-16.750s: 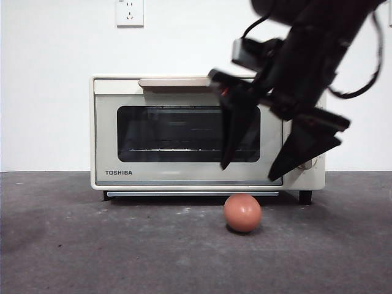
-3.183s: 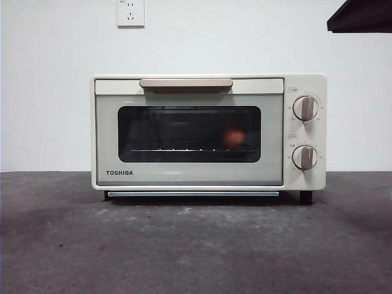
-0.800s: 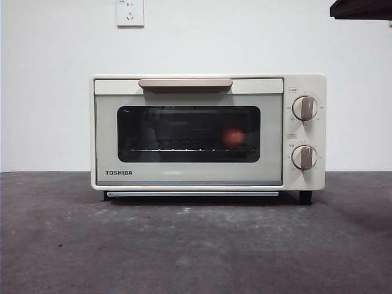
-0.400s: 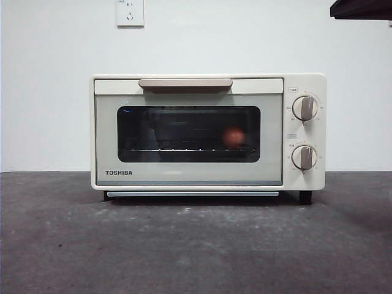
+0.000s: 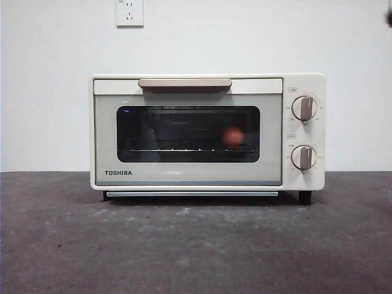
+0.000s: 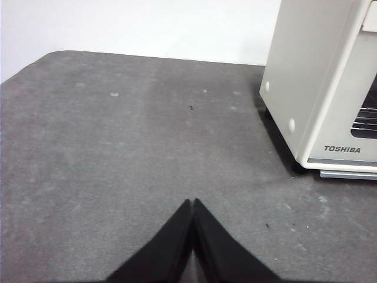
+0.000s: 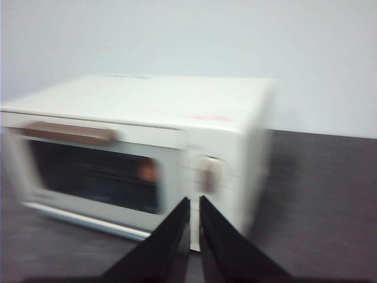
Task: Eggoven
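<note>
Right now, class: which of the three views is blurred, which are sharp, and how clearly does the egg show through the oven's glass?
Right wrist view: motion-blurred, the toaster oven smeared, the egg an orange smudge. Front view: sharp, logo readable, yet the egg looks dim and soft behind the dark glass door. Left wrist view: sharp, the table speckles crisp.

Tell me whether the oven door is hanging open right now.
No. The toaster oven door sits flush and shut, with the egg visible on the rack behind its dark glass.
</note>
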